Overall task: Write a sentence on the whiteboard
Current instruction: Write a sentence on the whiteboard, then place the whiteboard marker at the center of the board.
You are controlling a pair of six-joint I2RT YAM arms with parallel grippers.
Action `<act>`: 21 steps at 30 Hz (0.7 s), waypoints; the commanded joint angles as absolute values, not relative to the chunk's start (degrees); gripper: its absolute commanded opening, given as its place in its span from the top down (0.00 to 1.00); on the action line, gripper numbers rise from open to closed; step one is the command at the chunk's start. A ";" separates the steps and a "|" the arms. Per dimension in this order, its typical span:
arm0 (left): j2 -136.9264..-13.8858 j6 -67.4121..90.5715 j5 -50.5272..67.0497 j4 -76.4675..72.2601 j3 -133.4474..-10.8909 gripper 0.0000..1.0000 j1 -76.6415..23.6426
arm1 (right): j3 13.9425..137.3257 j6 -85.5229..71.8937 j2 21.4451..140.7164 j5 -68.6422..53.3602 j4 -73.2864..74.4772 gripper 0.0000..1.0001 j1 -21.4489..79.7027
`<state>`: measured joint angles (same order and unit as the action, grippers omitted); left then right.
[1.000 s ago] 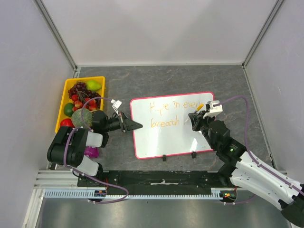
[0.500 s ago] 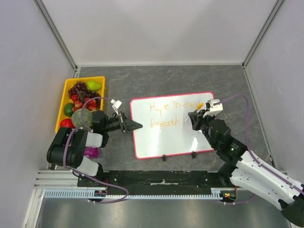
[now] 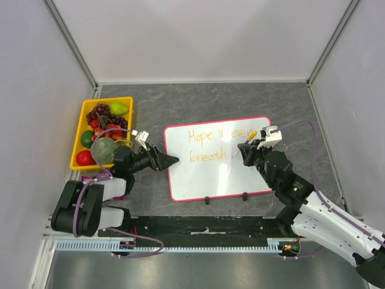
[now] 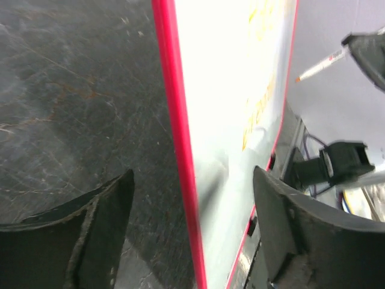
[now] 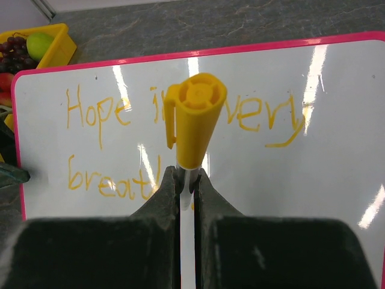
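The whiteboard (image 3: 222, 174) lies flat on the dark table, its pink-red frame (image 4: 180, 150) running between my left gripper's fingers. The sentence (image 3: 210, 144) is in orange, two lines reading "Hope in every breath" (image 5: 99, 111). My left gripper (image 3: 166, 161) is open at the board's left edge, one finger (image 4: 102, 211) over the table and the other over the board. My right gripper (image 5: 187, 174) is shut on a marker (image 5: 194, 117) with a yellow cap, held above the board's upper right part (image 3: 254, 133). The marker's tip is in view.
A yellow tray (image 3: 81, 129) of fruit stands at the far left, close behind my left arm. Grey walls enclose the table on three sides. The board's two small black feet (image 3: 207, 200) sit on its near edge.
My left gripper has opened and turned a little, still at the board's left edge. The right gripper and marker have stayed put.
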<state>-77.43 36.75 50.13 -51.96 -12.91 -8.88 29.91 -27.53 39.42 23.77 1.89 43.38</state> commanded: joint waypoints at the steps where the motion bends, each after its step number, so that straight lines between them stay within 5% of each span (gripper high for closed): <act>1: -68.49 31.11 40.45 -46.77 -10.73 0.10 -9.14 | 31.02 -28.47 38.76 22.42 1.32 1.00 43.33; 13: -43.08 31.47 22.69 -20.43 -13.87 0.06 -9.14 | 30.24 -38.31 36.66 12.40 10.36 1.00 43.33; 21: -40.78 30.76 21.35 -9.15 -23.72 0.06 -9.14 | 23.47 -49.65 30.25 3.87 19.50 1.00 43.33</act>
